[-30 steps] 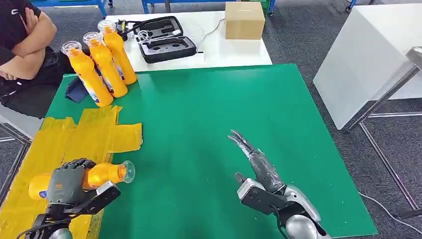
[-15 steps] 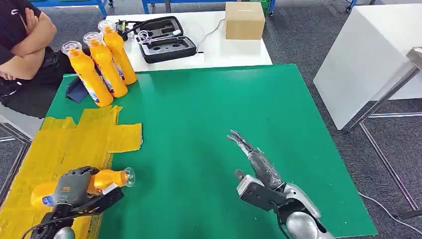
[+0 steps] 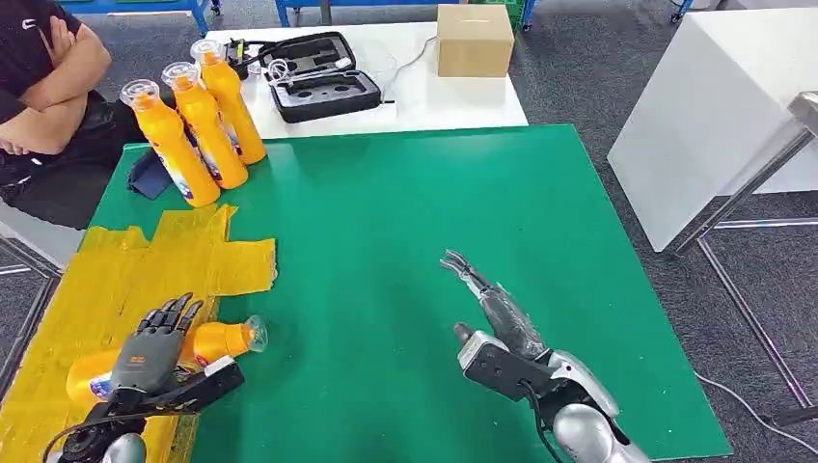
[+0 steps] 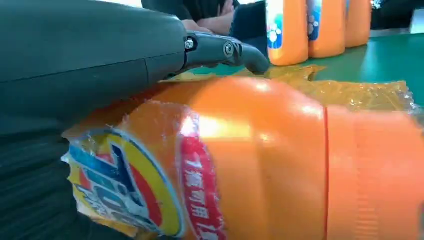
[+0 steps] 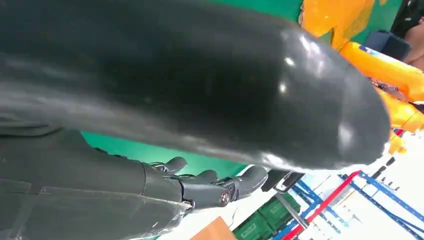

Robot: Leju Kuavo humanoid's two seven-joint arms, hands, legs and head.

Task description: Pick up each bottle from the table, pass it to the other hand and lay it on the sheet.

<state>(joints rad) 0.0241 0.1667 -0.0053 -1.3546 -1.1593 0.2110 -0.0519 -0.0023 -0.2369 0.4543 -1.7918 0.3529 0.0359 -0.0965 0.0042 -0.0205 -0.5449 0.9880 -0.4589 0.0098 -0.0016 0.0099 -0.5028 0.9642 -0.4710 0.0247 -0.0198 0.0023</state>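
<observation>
Lying bottle (image 3: 217, 340): orange, on its side along the near edge of the yellow sheet (image 3: 145, 265), clear cap end reaching out over the green table (image 3: 405, 231). Close up in the left wrist view (image 4: 240, 165), label facing the camera, sheet crinkled beneath.

Left hand (image 3: 152, 345): released, fingers spread and lifted above the bottle's body, nothing grasped; contact with the bottle not certain from the head view.

Right hand (image 3: 490, 313): released, fingers extended forward, low over the green table, well apart from every bottle.

Standing bottles (image 3: 193, 121): three, upright, in a row at the far left of the table, just beyond the sheet.

Risk: round body, neck overhanging the sheet edge; likely to roll off onto bare green if brushed by the withdrawing fingers. Crinkled film may snag on a fingertip and drag the bottle along.

Change from a second ago: left hand then clenched around the bottle, now opened, fingers fanned upward. Bottle lower and nearer the table's front edge. Right hand hardly moved. Standing bottles unmoved.
</observation>
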